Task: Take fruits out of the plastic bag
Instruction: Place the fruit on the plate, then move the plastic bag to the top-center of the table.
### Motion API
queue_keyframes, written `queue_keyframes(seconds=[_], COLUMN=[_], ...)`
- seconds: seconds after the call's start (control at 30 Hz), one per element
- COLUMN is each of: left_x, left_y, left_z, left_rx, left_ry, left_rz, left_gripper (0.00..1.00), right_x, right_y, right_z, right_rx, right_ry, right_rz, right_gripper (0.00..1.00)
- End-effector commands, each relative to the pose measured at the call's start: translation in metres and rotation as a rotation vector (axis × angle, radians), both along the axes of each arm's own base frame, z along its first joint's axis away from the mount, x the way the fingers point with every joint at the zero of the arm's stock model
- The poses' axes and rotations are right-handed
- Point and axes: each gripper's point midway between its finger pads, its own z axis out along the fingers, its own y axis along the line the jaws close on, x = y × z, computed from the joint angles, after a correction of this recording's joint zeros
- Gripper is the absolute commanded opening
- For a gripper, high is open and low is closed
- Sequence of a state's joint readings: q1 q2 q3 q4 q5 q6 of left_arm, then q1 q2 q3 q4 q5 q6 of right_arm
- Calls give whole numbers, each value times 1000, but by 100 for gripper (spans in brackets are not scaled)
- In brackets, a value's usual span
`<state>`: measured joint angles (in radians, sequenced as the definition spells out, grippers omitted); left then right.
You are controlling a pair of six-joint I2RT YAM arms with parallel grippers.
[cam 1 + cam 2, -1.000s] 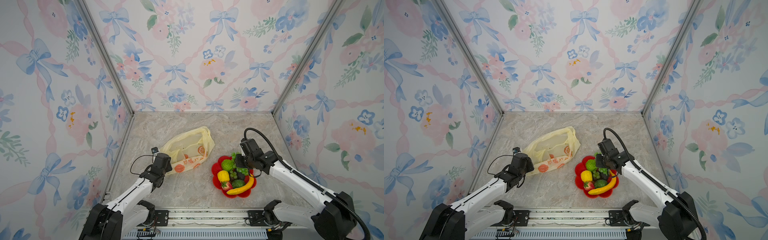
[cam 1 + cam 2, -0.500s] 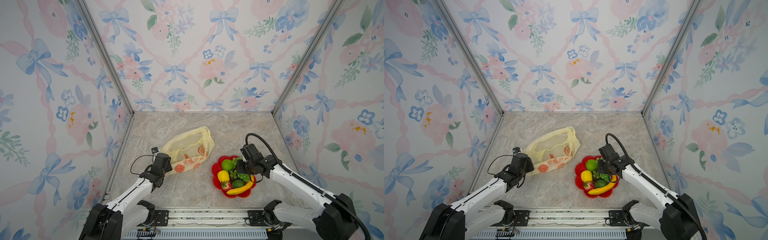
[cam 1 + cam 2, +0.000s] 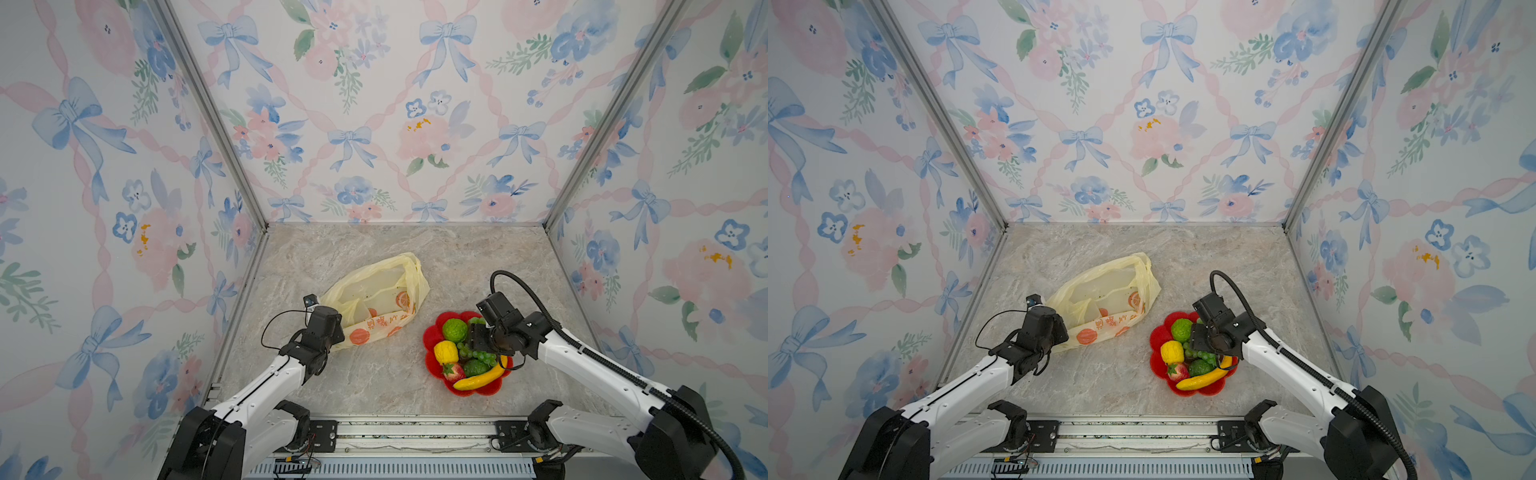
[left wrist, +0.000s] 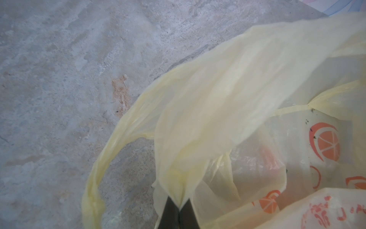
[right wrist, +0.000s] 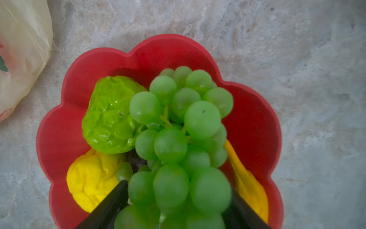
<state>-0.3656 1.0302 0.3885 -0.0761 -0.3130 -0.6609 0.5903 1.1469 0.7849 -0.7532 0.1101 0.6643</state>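
Releasing grape bunch [image 5: 202,119] onto red plate [image 5: 174,49], centre frame: right gripper [image 5: 178,186] jaws spread wide either side (grip looks gone). Lift straight up, don't drag grapes. Left gripper [image 4: 179,206] pinched shut on plastic bag [image 4: 217,89], lower middle.

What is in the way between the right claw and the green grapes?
Nothing I can see. The green grapes sit right between the right claw's two fingers, over the red plate.
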Motion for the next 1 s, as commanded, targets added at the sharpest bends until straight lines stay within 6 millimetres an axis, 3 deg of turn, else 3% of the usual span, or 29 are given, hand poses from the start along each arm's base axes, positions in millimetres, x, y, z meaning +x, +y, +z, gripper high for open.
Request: queue_keyframes(seconds=[0.0, 0.2, 0.37, 0.5, 0.63, 0.97], left_x=[-1, 7, 32, 69, 112, 203], left_y=[-1, -9, -26, -50, -80, -142], left_z=[-5, -4, 10, 26, 41, 36], left_rx=[8, -12, -43, -52, -46, 39], left_ry=[16, 26, 17, 15, 2, 50], left_rz=[-20, -41, -80, -145, -220, -356], left_gripper=[0, 0, 0, 0, 0, 0], right_x=[1, 4, 9, 11, 13, 6], right_y=[-6, -12, -25, -44, -60, -83], right_z=[14, 26, 48, 62, 60, 35], right_rx=[-25, -52, -83, -89, -61, 123], right_ry=[-33, -71, -140, -203, -210, -181], right_rz=[-8, -15, -41, -115, -193, -428], right_gripper=[80, 92, 96, 99, 97, 97])
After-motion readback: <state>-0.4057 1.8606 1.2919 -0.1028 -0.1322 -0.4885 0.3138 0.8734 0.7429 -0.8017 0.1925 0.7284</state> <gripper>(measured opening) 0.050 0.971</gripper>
